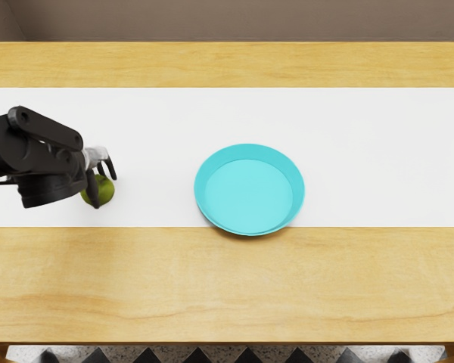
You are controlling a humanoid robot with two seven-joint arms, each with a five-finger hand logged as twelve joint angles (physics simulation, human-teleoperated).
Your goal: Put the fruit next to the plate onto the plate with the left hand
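A small green fruit [103, 190] lies on the white runner at the far left of the table. My left hand [97, 180] comes in from the left edge and its dark fingers curl around the fruit, covering part of it. Whether the fruit is lifted or still resting on the cloth I cannot tell. The turquoise plate [209, 178] sits at the middle of the runner, well to the right of the hand, with nothing on it. The right arm is out of view.
The white runner [363, 151] crosses the wooden table [227, 287] from left to right. Bare wood lies in front of and behind the runner.
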